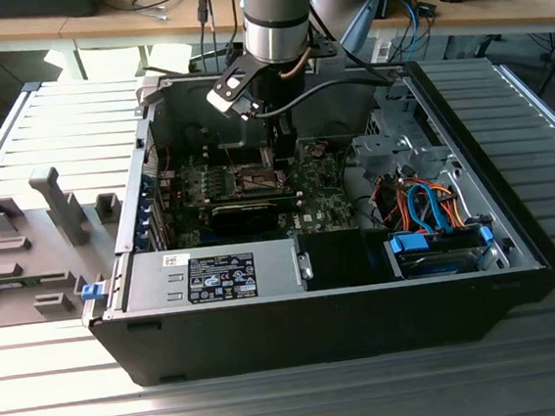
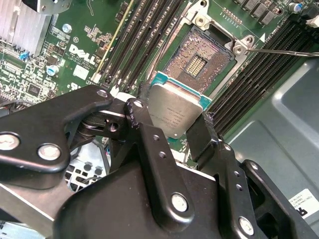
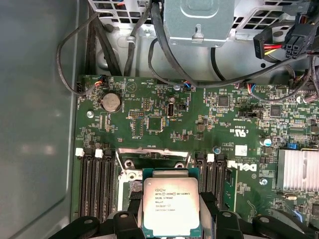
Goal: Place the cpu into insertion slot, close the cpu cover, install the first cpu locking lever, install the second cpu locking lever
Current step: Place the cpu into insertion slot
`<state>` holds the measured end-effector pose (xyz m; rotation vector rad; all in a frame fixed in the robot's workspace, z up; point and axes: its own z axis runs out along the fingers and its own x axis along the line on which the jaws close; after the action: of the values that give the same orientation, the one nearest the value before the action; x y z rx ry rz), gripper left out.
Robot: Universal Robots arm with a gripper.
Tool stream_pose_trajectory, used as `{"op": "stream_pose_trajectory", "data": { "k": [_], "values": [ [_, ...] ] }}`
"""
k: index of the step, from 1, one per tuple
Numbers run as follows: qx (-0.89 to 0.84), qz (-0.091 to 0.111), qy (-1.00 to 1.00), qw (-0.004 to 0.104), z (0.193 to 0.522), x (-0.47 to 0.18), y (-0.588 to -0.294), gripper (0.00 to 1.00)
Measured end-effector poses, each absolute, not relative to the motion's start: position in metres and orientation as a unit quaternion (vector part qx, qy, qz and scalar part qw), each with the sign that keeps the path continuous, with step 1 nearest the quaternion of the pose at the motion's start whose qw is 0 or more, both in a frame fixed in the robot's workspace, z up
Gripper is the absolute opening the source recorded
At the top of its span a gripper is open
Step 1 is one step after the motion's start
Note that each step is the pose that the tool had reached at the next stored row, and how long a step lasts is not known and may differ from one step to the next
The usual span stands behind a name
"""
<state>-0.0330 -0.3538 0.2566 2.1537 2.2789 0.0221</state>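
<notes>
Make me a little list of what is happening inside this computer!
Holding: black tool shut on the flat square silver-grey cpu chip
Socket: open square socket with bare pins, nothing in it
Chip: not seated in the socket yet
Where: over the green motherboard inside the open black computer case

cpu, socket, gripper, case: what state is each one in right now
cpu: gripped between the fingers, tilted over the socket, not seated
socket: uncovered and empty, contact field bare
gripper: shut on the cpu
computer case: lying on its side, side panel off, inside exposed
</notes>
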Motion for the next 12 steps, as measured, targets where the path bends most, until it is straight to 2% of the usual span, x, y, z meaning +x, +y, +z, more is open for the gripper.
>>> {"op": "stream_pose_trajectory", "data": {
  "k": [12],
  "values": [
    [0.687, 0.007, 0.727, 0.003, 0.2539, -0.033, -0.3538, 0.54]
  ]
}}
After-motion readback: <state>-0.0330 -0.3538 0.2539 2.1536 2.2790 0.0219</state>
